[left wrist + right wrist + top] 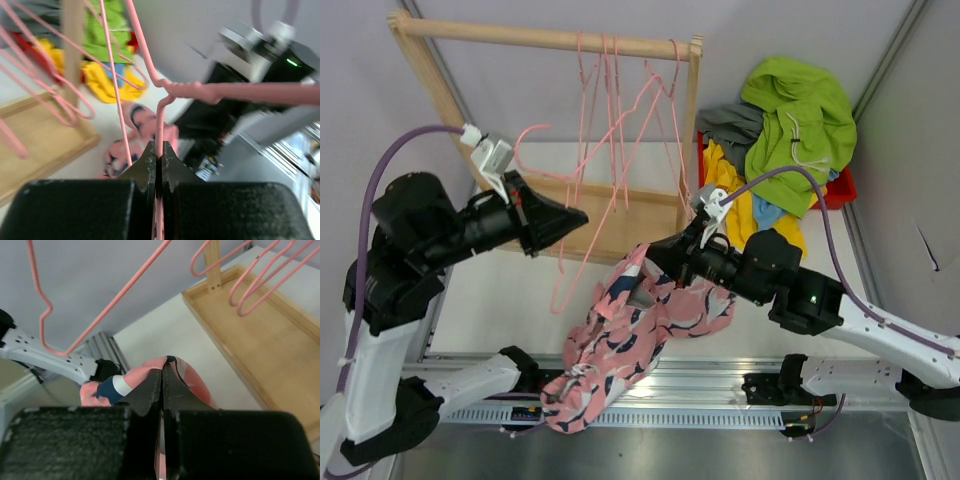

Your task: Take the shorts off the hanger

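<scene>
The pink shorts with navy-and-white pattern [620, 335] hang in front of the arms, their lower end draped over the near rail. My right gripper [655, 253] is shut on their upper edge [175, 371]. My left gripper [582, 219] is shut on the wire of a pink hanger [159, 125], which it holds off the rack; the hanger [565, 270] hangs bare beside the shorts. Lime green [800, 115], grey [728, 122], yellow [732, 195] and light blue [767, 212] shorts lie piled at the right.
A wooden rack [545, 40] with a flat base [620, 215] stands at the back, several empty pink hangers [615, 110] on its rail. A red bin [835, 190] sits under the pile. Grey walls close in behind and at the right.
</scene>
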You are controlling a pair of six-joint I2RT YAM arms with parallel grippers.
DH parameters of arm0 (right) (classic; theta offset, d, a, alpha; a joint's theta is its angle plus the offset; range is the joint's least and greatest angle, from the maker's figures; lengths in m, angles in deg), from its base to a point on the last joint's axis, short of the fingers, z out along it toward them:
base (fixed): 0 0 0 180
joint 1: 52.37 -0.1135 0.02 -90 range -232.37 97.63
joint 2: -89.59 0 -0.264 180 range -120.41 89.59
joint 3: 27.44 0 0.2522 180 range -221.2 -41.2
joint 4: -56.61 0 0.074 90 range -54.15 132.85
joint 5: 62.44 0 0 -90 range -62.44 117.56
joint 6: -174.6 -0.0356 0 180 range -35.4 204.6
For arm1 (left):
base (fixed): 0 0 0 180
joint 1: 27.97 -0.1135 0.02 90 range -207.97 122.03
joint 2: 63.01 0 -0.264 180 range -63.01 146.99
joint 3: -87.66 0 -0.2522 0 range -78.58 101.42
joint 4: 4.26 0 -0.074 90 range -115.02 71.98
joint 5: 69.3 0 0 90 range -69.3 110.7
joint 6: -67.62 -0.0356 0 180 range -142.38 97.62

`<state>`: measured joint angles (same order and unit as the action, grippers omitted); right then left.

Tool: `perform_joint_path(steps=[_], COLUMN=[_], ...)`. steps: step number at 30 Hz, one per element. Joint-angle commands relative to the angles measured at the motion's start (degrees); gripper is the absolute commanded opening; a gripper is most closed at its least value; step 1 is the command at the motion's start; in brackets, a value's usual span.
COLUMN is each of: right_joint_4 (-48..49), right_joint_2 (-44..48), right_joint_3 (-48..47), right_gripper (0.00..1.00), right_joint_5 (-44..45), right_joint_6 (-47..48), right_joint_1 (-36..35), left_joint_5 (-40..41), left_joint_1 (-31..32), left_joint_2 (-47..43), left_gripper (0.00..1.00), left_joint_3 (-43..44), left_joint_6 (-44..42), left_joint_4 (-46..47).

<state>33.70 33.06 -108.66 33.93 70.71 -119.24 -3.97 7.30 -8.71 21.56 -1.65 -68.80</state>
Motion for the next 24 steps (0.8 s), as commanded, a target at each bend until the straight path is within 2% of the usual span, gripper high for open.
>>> perform_joint_path(steps=[1, 6, 11, 15, 16, 18, 19, 20, 21, 22, 23, 24], right_joint_4=[-1.13, -5.79, -4.92, -0.53, -0.70, -6.28, -8.50, -10.43, -11.84, -11.86, -11.77, -12.03], right_joint_2=[3.61, 6.43, 5.47, 1.35, 0.38, -2.68, -3.75, -4.63, -5.42, -7.34, -8.76, -10.34], right_joint_3=[-8.29, -18.55, -25.17, -26.76, -26.93, -29.38, -30.61, -32.63, -33.17, -33.78, -34.66, -37.63], right_gripper=[0.00, 0.00, 0.00, 0.00, 0.00, 0.00, 0.00, 0.00, 0.00, 0.00, 0.00, 0.00], right_joint_5=[11.55, 19.36, 32.55, 40.38, 40.47, 33.56, 29.09, 24.18, 14.73, 10.89, 7.55, 1.69], right_joint_6=[7.03, 13.17, 24.33, 31.11, 31.38, 26.66, 23.68, 20.77, 16.13, 14.61, 14.16, 11.63], right_joint_1=[-1.33, -1.33, -1.16, 0.42, 3.47, 9.27, 17.57, 22.18, 26.40, 30.27, 37.01, 40.12], left_joint_5=[16.09, 23.51, 28.18, 30.55, 30.90, 32.91, 33.80, 34.76, 36.34, 36.79, 37.23, 38.37], left_joint_1=[0.42, 0.68, 0.59, 0.59, 0.59, 0.59, 0.59, 0.51, 0.59, 0.59, 0.59, 0.59], left_joint_2=[1.51, -6.57, -13.51, -13.35, -13.09, -12.12, -11.77, -11.50, -11.24, -10.89, -10.80, -10.54], left_gripper=[0.00, 0.00, 0.00, 0.00, 0.00, 0.00, 0.00, 0.00, 0.00, 0.00, 0.00, 0.00], left_joint_3=[11.11, 10.34, 8.41, 4.29, 3.67, 1.57, 0.86, 0.07, -1.33, -2.91, -4.32, -4.95], left_joint_6=[-5.86, -5.36, -5.17, -5.00, -5.00, -5.26, -5.52, -5.70, -5.79, -5.88, -5.96, -6.14], left_joint_4=[-9.49, -12.57, -13.64, -14.08, -13.99, -14.08, -14.08, -13.90, -13.55, -13.03, -12.50, -11.54])
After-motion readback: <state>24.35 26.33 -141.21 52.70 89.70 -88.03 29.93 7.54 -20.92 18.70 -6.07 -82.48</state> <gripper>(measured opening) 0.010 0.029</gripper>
